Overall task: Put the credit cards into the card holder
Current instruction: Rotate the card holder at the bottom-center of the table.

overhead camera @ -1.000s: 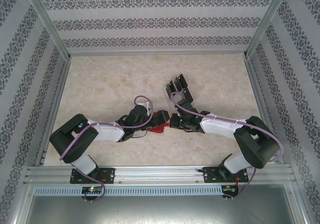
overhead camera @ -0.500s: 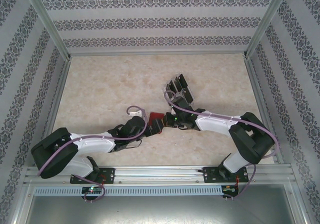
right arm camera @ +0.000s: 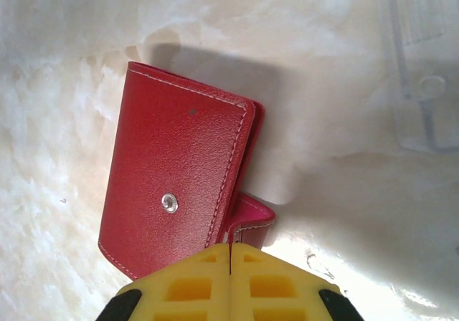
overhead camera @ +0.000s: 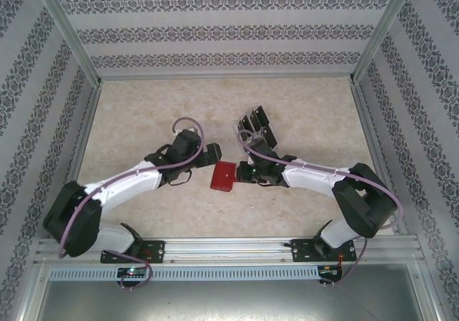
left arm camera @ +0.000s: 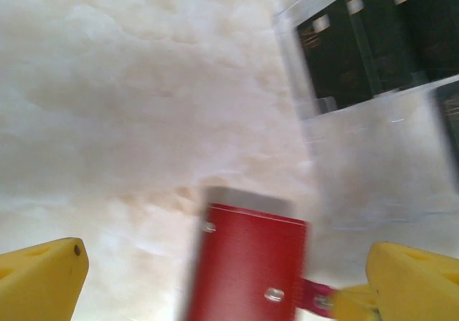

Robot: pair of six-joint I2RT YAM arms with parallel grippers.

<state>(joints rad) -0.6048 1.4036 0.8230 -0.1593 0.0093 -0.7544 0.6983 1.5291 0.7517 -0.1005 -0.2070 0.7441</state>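
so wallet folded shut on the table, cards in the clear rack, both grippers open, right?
No: the right gripper is shut, jaws pressed together in the right wrist view. The left gripper is open; card holder folded shut, credit cards in the clear rack.

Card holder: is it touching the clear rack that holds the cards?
Apart. The right wrist view shows a strip of bare table between the red card holder and the clear rack.

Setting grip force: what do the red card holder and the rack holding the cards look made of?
Card holder: likely leather or faux leather, red, fine matte grain, pale stitching, metal snap. Rack: seemingly clear rigid plastic, table visible through it.
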